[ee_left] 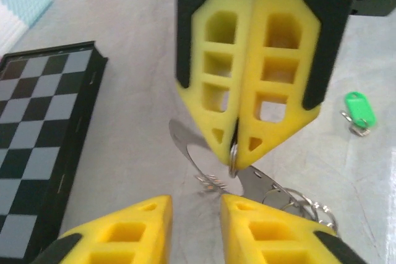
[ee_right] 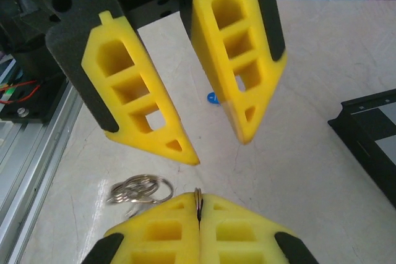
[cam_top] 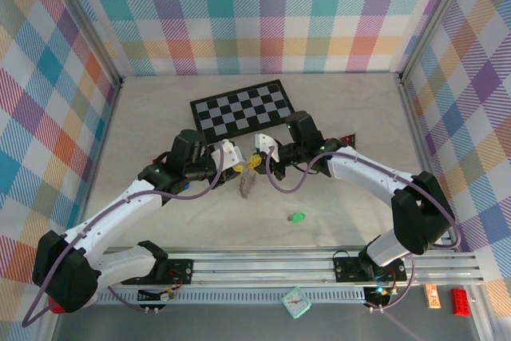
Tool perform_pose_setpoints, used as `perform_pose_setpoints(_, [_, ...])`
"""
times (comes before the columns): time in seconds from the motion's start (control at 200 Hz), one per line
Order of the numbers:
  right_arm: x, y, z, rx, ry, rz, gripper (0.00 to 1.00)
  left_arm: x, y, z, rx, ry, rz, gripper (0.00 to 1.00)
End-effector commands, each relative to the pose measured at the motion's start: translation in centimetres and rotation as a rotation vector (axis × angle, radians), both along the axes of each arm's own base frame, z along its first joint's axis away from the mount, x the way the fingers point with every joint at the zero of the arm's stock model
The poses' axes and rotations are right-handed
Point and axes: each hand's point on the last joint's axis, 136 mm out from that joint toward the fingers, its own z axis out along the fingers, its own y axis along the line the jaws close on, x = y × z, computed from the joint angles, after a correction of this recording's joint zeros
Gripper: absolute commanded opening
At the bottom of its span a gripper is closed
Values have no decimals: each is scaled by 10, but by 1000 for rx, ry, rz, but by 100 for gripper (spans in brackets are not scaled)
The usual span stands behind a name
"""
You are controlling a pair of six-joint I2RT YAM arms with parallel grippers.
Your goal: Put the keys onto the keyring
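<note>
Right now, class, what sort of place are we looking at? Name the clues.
Probably a robot test cell: plaid walls box in the table, a left arm and right arm sit bolted to a metal rail, and a chessboard lies there.

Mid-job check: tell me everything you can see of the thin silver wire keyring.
The thin silver wire keyring is a slim metal loop carrying a flat silver piece and smaller split rings that dangle beneath. The right gripper, yellow fingers shut, pinches the wire edge-on near the table's middle. The left gripper faces it, jaws apart, gripping nothing. Whether the bunch reaches the tabletop is unclear.
</note>
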Motion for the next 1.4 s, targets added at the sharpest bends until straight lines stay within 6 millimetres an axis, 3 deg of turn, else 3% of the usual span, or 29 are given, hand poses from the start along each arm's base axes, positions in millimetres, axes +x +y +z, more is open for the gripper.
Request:
perform_pose_setpoints(0.0, [-8,2,19,30,-76,43,0,-14,-10,11,-18,-37,-142,19])
perform_pose_setpoints(0.625, [-17,7,24,51,-114,65,0,-21,-12,-10,-59,7,-150,19])
perform_pose_setpoints(0.835, [-23,6,19,68,-123,98,0,-16,-8,2,-158,-9,-121,20])
perform_pose_setpoints(1.185, [-25,7,21,87,-126,112,0,-35,-12,-5,-193,64,-211,19])
perform_pose_setpoints(1.395, [-25,7,21,89,-121,113,0,-35,-13,-4,-198,59,-220,19])
